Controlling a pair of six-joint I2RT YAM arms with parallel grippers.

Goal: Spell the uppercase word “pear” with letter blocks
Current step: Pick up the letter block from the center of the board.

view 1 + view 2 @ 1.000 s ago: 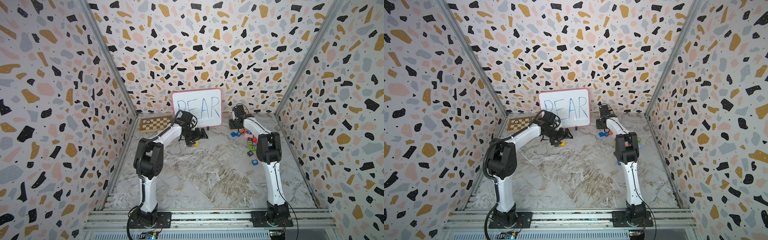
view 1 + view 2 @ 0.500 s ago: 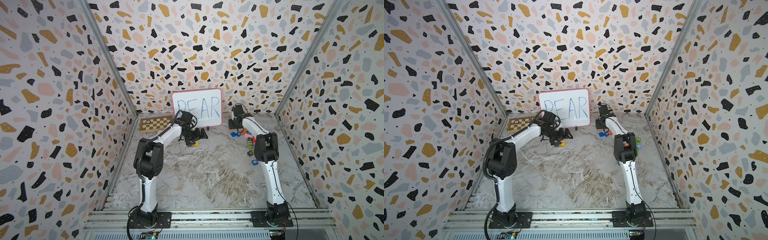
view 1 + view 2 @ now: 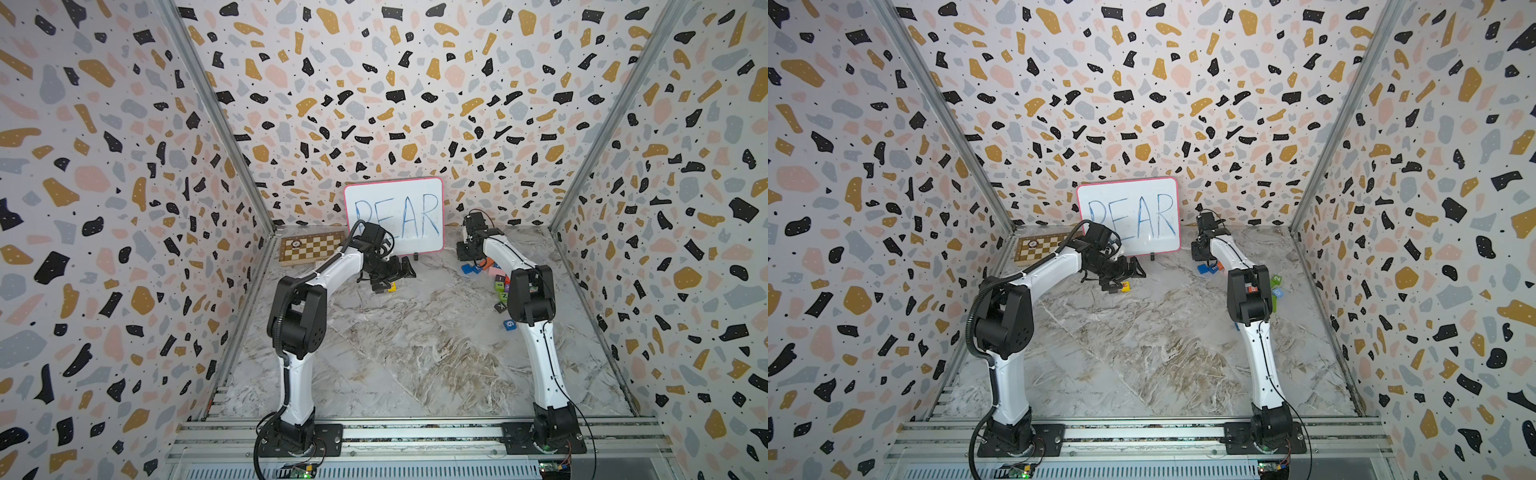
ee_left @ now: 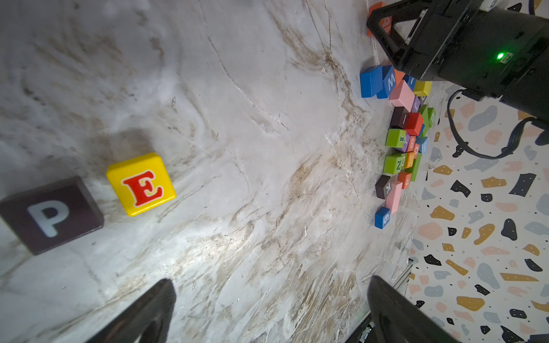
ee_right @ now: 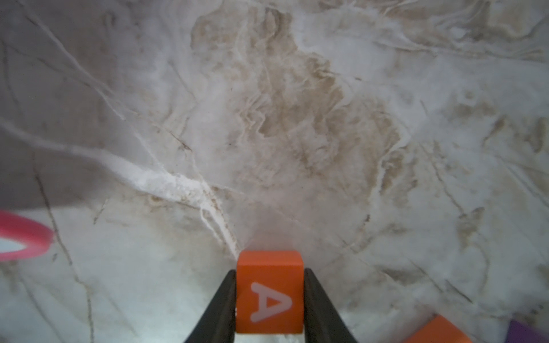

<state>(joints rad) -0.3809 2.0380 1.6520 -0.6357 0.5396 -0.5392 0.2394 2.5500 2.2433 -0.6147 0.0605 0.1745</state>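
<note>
In the left wrist view the black P block (image 4: pixel 50 215) and the yellow E block (image 4: pixel 141 184) lie side by side on the marble floor. My left gripper (image 4: pixel 271 297) hovers beside them, open and empty. In both top views it sits in front of the whiteboard (image 3: pixel 401 268) (image 3: pixel 1133 268), with the yellow E block (image 3: pixel 391 286) (image 3: pixel 1125 285) just below it. My right gripper (image 5: pixel 269 272) is shut on the orange A block (image 5: pixel 269 292), low over the floor at the back end of the block pile (image 3: pixel 465 251). I cannot pick out the R block in the pile.
A pile of coloured letter and number blocks (image 3: pixel 500 284) (image 4: pixel 401 139) runs along the right side under the right arm. The pink-framed whiteboard (image 3: pixel 395 216) leans on the back wall. A chessboard (image 3: pixel 311 247) lies at the back left. Patterned walls close in three sides.
The right gripper's jaws have closed onto the orange A block, and the right arm has shifted slightly at the pile. The left arm has not moved.
</note>
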